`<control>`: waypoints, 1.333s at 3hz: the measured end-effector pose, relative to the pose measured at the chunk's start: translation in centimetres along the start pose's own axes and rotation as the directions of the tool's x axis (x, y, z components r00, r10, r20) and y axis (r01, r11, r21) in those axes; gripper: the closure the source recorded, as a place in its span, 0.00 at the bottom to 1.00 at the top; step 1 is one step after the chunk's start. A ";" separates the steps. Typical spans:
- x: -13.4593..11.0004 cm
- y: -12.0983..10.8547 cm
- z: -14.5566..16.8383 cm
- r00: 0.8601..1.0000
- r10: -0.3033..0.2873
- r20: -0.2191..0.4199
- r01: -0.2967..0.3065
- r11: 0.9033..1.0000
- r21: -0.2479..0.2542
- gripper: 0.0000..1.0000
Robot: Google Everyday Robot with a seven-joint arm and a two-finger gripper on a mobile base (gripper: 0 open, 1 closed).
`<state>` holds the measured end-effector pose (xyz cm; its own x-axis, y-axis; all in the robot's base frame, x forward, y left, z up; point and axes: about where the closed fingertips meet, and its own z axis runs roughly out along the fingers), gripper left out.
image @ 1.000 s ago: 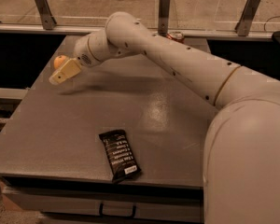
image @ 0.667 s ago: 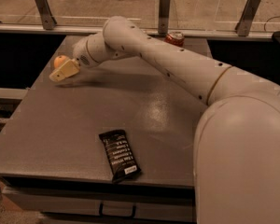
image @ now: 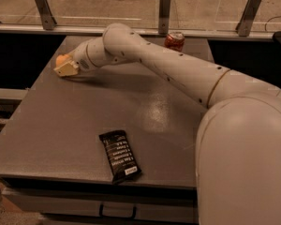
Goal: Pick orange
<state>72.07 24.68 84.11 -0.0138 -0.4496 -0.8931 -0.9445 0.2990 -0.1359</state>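
The orange (image: 60, 59) is a small round fruit near the far left edge of the grey table (image: 61, 125). Only its top shows, behind the gripper's cream-coloured tip. My gripper (image: 65, 69) is low over the table, right against the orange on its near side, at the end of the white arm (image: 178, 71) that reaches in from the right. I cannot tell whether the gripper is around the orange or just beside it.
A red soda can (image: 174, 40) stands at the table's far edge, behind the arm. A black snack bar (image: 120, 155) lies near the front edge. A railing with metal posts (image: 164, 11) runs behind the table. The table's left edge is close to the gripper.
The gripper has stayed at the orange. The arm's upper link has moved lower, so the red can now shows fully behind it.
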 end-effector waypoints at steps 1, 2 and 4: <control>-1.7 0.5 -1.1 0.999 -0.025 0.042 0.026 1.000 -0.003 0.88; -4.9 1.9 -3.4 0.991 -0.078 0.107 0.082 0.996 -0.034 1.00; -11.1 3.4 -10.7 0.959 -0.195 0.204 0.212 0.975 -0.065 1.00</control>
<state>65.51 21.66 98.16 0.2383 -0.3179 -0.9177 -0.9451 0.1416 -0.2945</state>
